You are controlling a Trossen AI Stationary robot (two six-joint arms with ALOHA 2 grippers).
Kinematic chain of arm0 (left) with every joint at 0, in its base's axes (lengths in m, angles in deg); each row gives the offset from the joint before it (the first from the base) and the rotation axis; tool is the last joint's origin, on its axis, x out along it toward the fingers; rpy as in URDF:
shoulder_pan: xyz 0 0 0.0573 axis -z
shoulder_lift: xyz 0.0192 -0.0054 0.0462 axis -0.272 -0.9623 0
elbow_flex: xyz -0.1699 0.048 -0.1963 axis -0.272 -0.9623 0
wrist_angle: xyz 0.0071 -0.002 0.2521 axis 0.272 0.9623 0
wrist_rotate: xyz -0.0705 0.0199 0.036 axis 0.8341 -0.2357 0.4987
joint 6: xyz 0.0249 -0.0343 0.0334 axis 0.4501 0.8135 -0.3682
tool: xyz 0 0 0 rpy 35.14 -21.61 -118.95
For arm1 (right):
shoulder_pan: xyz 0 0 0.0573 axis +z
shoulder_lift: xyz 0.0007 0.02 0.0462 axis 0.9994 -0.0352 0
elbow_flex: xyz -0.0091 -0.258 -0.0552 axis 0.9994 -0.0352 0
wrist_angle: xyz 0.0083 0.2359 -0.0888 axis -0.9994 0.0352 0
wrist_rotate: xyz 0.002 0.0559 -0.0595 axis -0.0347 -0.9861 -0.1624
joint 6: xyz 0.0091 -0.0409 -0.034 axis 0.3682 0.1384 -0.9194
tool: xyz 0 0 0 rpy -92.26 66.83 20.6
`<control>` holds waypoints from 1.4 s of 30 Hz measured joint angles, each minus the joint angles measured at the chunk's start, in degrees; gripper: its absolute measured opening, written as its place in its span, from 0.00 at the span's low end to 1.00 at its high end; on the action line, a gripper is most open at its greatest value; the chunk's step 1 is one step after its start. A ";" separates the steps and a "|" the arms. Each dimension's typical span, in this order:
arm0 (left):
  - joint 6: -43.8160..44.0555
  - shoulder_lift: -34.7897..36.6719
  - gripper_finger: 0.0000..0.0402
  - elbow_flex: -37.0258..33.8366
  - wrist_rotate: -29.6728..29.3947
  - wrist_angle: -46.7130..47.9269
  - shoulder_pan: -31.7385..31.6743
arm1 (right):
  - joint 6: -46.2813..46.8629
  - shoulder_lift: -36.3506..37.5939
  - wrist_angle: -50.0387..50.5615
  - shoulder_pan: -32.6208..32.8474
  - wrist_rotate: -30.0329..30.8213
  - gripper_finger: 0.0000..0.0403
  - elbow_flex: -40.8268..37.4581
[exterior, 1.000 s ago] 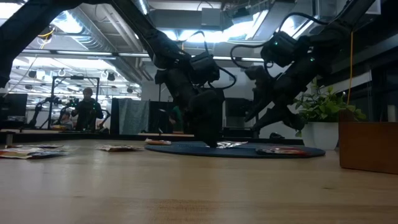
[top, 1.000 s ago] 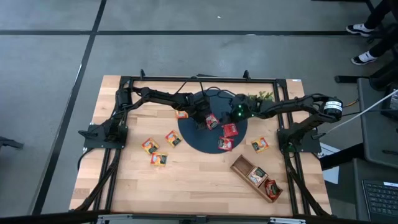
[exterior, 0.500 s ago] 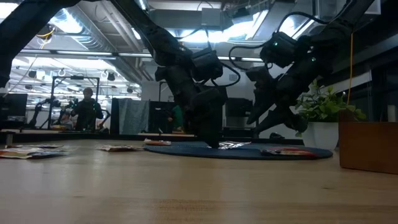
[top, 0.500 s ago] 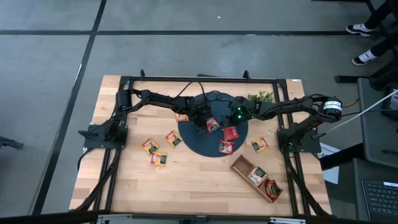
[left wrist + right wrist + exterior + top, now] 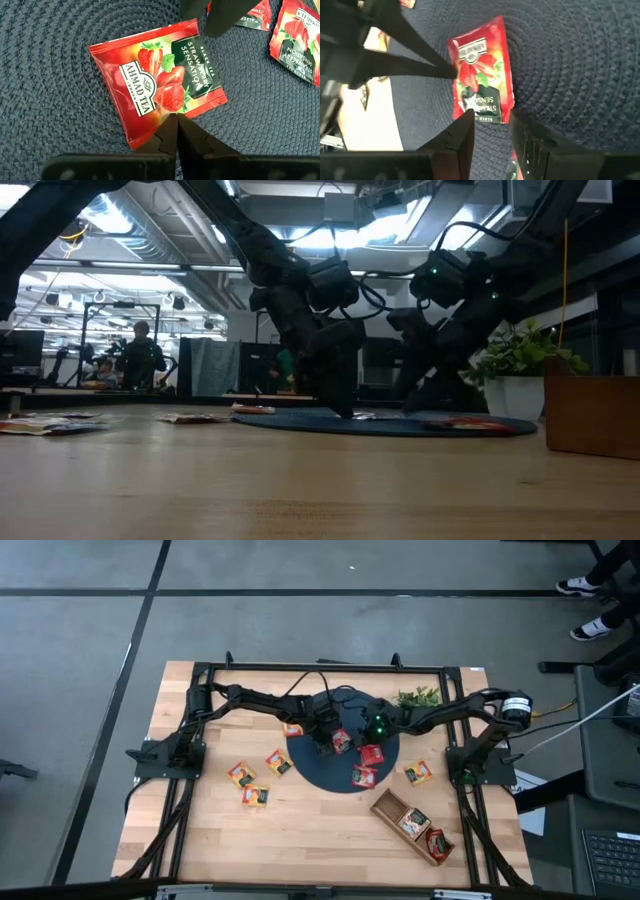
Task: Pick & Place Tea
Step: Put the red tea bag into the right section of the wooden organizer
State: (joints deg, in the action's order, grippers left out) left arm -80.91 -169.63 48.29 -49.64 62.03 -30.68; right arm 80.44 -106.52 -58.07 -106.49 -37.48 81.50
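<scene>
A red tea packet [image 5: 159, 90] is lying flat on the round dark mat [image 5: 310, 768] near the middle of the table [image 5: 200, 820]. The left gripper [image 5: 177, 116] is touching one edge of it with its fingers fully closed. The right gripper [image 5: 492, 119] is hovering at the opposite edge with its fingers partly spread and nothing between them, so the packet is sitting between the two grippers.

Two more red packets [image 5: 366, 764] are lying on the same mat just beside it. Orange-yellow packets [image 5: 255, 780] are resting on the bare wood to the left, and another one [image 5: 417, 773] to the right. The wooden tray [image 5: 412, 826] near the front right corner is already holding packets in two of its compartments.

The risk, as I judge it, is in the handover. The left fingers are gripping only a thin edge, so the foil could be slipping out once lifted. If the right fingers are closing slightly off, they could be pushing the packet flat against the mat or knocking into the left fingertips, since the grippers are working very near each other.
</scene>
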 joint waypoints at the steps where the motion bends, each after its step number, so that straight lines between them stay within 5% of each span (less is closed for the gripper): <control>1: 0.35 -0.02 0.01 -0.01 0.06 -0.09 0.03 | 0.00 -0.29 -0.02 0.00 0.00 0.31 0.00; 30: 6.26 -0.37 0.01 -0.22 3.90 -1.57 -0.27 | -0.02 -0.88 -0.51 -0.02 -2.83 0.31 0.00; 42: 6.51 -0.44 0.01 -0.31 4.03 -2.43 -0.26 | -0.07 -0.88 -0.84 -0.02 -2.91 0.11 0.00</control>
State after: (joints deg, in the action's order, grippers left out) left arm -74.40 -170.07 47.98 -45.62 59.61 -30.94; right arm 80.37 -107.40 -58.92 -106.51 -40.38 81.50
